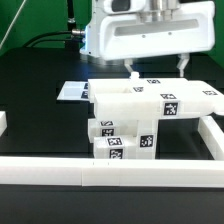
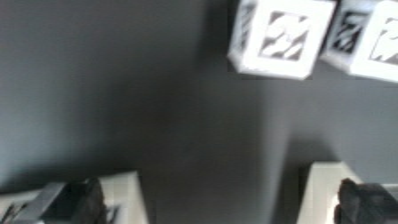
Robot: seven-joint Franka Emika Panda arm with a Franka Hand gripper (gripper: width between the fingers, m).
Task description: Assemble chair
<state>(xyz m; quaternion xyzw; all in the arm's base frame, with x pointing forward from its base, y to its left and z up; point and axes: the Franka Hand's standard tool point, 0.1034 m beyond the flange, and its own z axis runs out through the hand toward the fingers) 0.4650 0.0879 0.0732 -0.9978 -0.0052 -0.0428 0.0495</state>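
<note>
Black desk (image 1: 40,120) carries the chair parts (image 1: 145,115), white tagged blocks piled together just behind the front border rail (image 1: 110,172). Behind them hang the fingers (image 1: 134,69), spread wide and gripping nothing. Toward the exterior view's left lies the marker board (image 1: 72,92).

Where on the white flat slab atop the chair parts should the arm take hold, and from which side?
Probably its two long edges near the middle, coming straight down from above. The flat slab lies level with its top face free, leg blocks crowd it below, and the gripper hangs behind it, jaws open.
</note>
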